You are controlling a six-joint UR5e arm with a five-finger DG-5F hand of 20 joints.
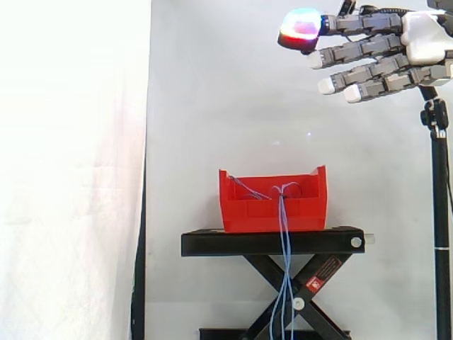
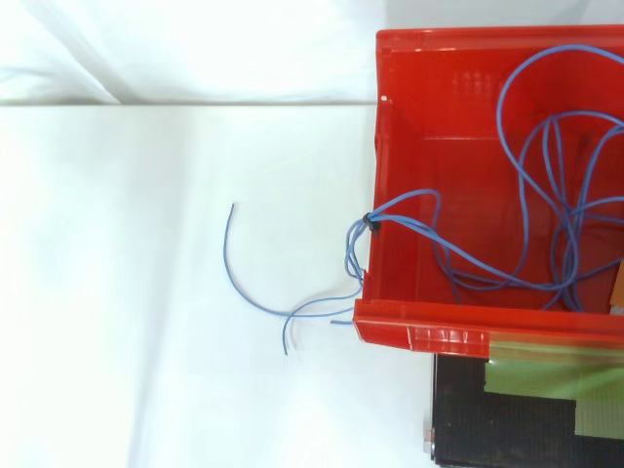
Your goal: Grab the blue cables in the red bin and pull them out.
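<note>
Side view: the hand hangs high at the right edge, fingers straight and spread, pointing level toward the view's left, holding nothing; one pad glows red, green and cyan. The red bin sits on the black stand, well below the hand and to its left, with open air between them. The blue cables rise from inside the bin, cross its near wall and hang almost straight down past the stand, so their free length runs vertically, at right angles to the fingers. Any approach, judged from this, calls for a long descent and a shift to the left, with the fingers turned down toward the bin's open top. Top view: the bulk of the cables lies as wide loose loops on the bin floor, several strands are gathered by a small dark tie at one wall, and the thin ends trail over that wall and curve away outside. This view gives the spread of the loops and the gathered point. The side view alone gives the height between hand and bin and how far the strands hang.
</note>
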